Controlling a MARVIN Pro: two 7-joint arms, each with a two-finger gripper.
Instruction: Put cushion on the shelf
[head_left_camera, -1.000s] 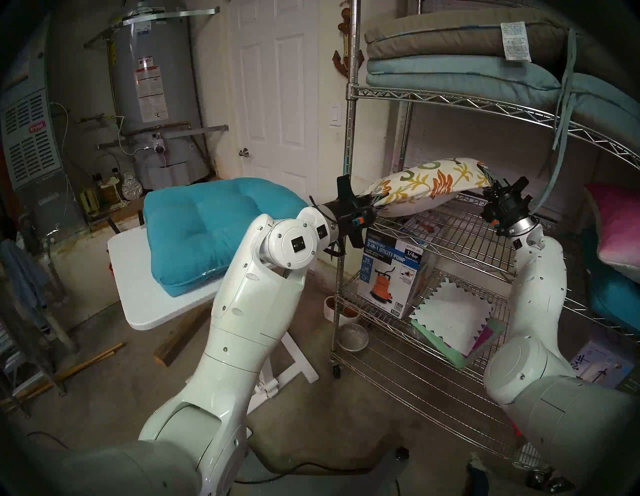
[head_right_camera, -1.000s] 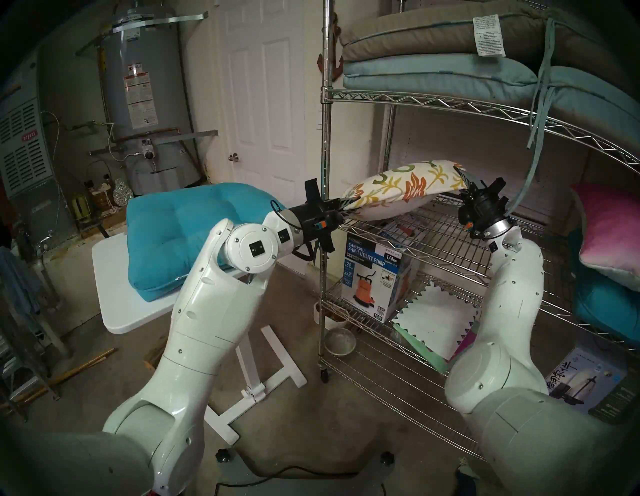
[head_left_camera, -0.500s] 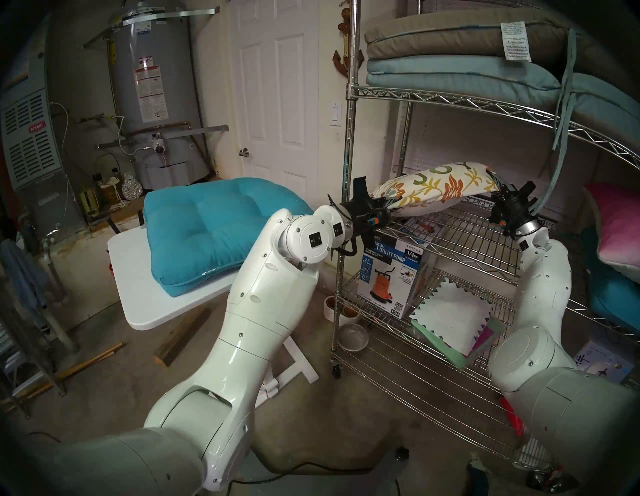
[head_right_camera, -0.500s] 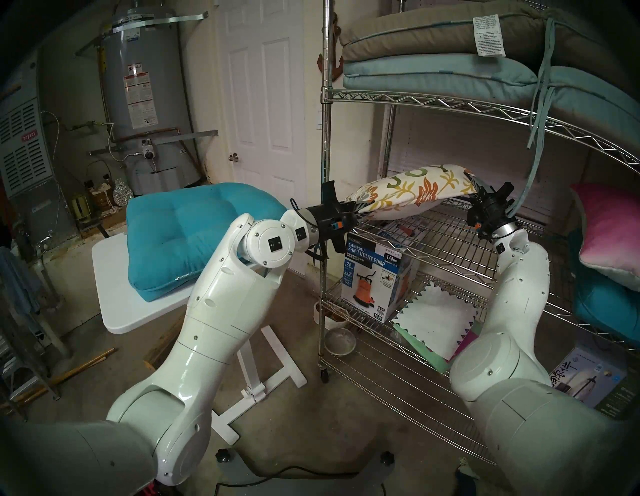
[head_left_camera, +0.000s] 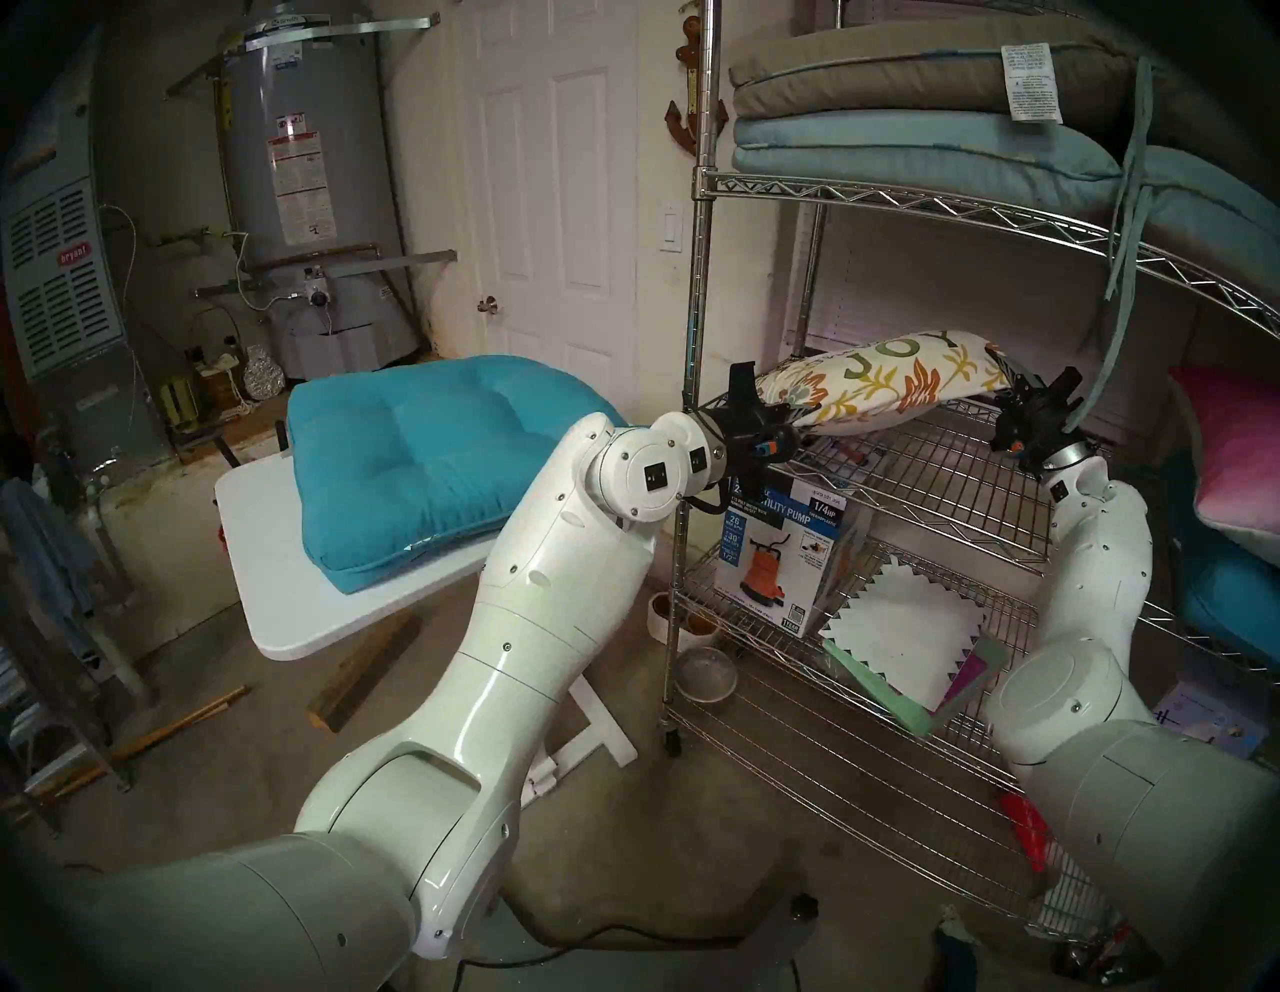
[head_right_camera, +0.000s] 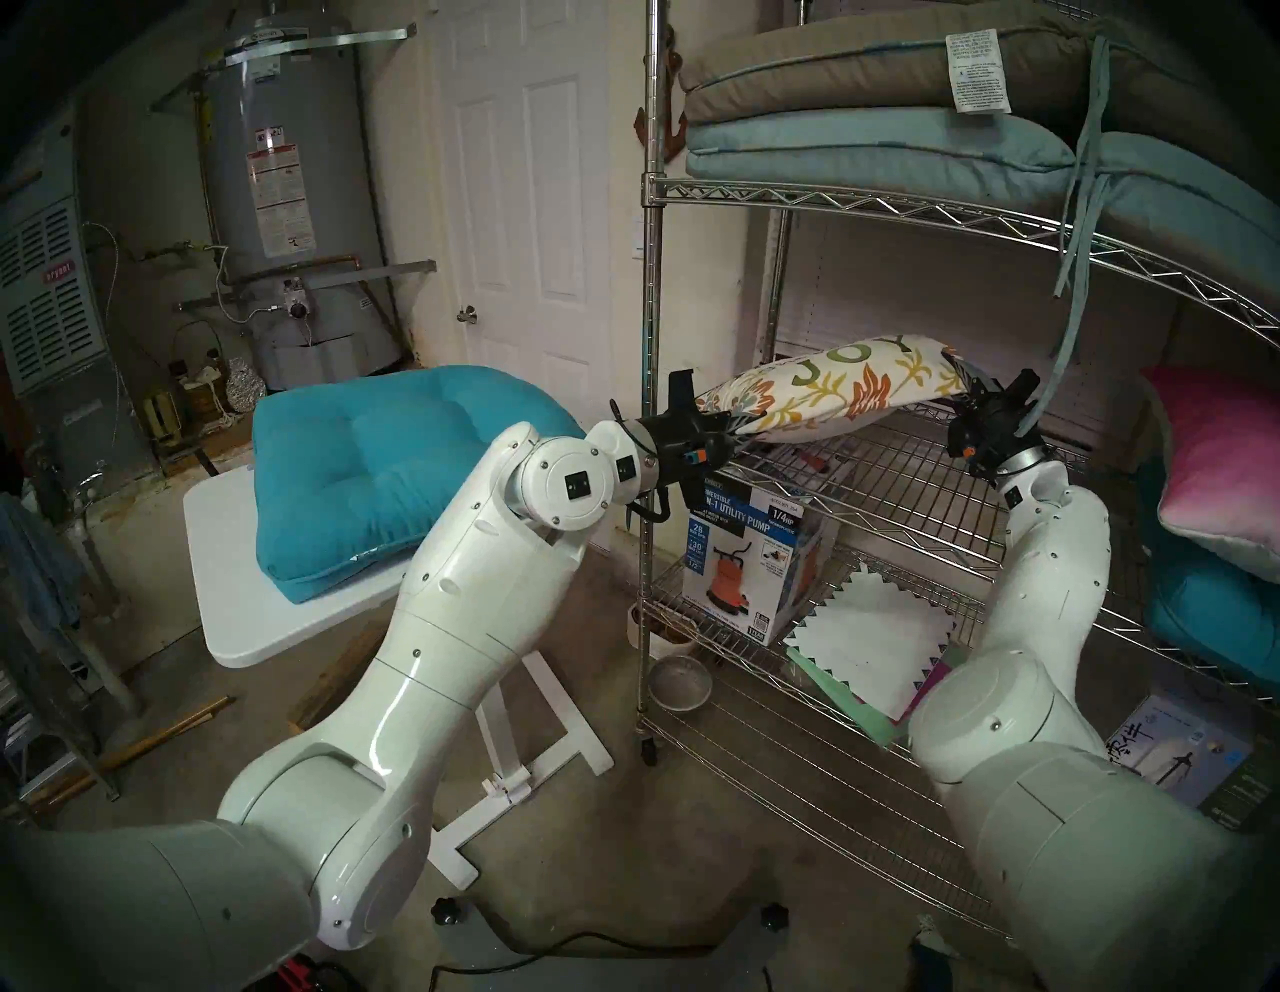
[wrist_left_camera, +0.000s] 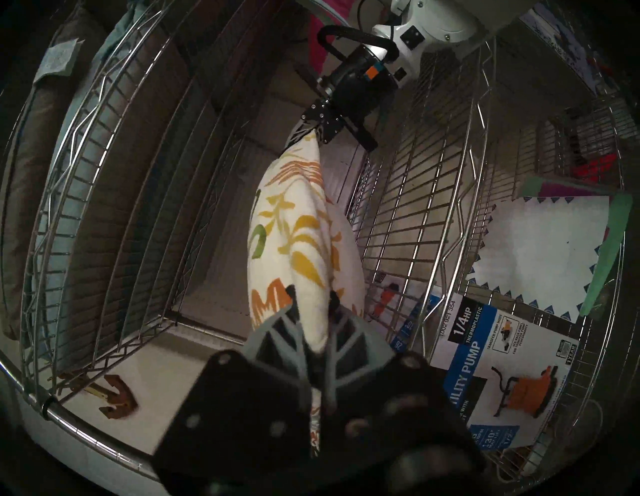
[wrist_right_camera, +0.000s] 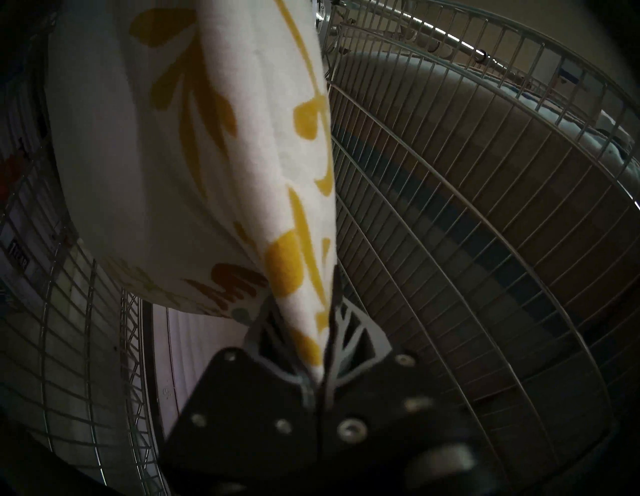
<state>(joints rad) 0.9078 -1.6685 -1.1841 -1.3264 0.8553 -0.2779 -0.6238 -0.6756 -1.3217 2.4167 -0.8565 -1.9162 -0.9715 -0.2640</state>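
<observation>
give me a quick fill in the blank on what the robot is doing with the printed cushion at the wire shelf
1. The cushion is held at its two ends by ____ grippers.
2. The green word readable on it is ____.
3. It hangs over the shelf tier that is directly above the boxed utility ____.
4. The teal tufted cushion lies on a white ____.

Missing words: both; JOY; pump; table

The cushion (wrist_left_camera: 294, 242) hangs stretched between both pinching jaws, inside the shelf (wrist_left_camera: 415, 194).
</observation>
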